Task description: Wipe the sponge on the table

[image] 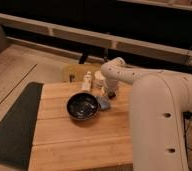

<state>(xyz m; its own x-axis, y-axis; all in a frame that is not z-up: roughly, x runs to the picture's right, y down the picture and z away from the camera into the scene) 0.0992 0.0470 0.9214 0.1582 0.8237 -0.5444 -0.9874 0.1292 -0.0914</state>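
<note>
A small pale blue-grey sponge (104,103) lies flat on the honey-coloured wooden table (79,137), just right of a round dark bowl (82,106). My white arm reaches in from the right, and the gripper (109,93) hangs at its end just above and slightly right of the sponge. The arm's bulk covers the table's right side.
Two small white bottles (88,80) stand at the table's back edge, with a wooden chair back (76,71) behind them. A dark grey-green mat (11,125) lies on the floor to the left. A long ledge runs along the dark rear wall.
</note>
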